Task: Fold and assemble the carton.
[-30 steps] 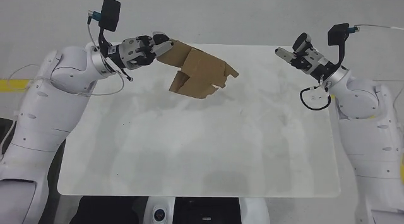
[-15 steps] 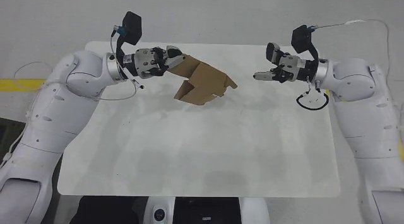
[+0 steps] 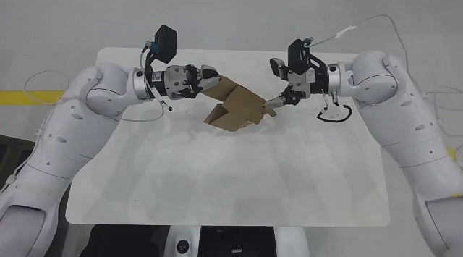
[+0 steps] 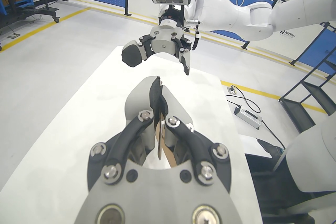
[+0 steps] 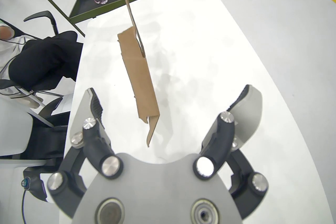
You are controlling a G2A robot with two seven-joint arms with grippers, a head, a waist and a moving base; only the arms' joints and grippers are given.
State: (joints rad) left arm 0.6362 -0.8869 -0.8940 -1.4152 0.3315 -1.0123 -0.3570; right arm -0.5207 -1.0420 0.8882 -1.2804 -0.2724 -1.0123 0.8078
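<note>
The left gripper [image 3: 211, 86] stays clamped on one end of the flattened brown carton [image 3: 235, 105], holding it in the air over the far middle of the white table [image 3: 217, 184]. In the left wrist view its fingers [image 4: 155, 93] are pressed onto the thin cardboard edge [image 4: 159, 141]. Since a second ago it has carried the carton slightly toward the table's centre. The bigger change is on the other side. The right gripper [image 3: 274, 85], earlier well apart near the table's far right corner, has swung inward and now faces the carton's free end. Its jaws are spread wide and hold nothing, with the free end [image 5: 137, 78] lying between and just ahead of them. From above, one fingertip [image 3: 270, 103] seems to touch the carton's corner, though that contact is hard to confirm.
</note>
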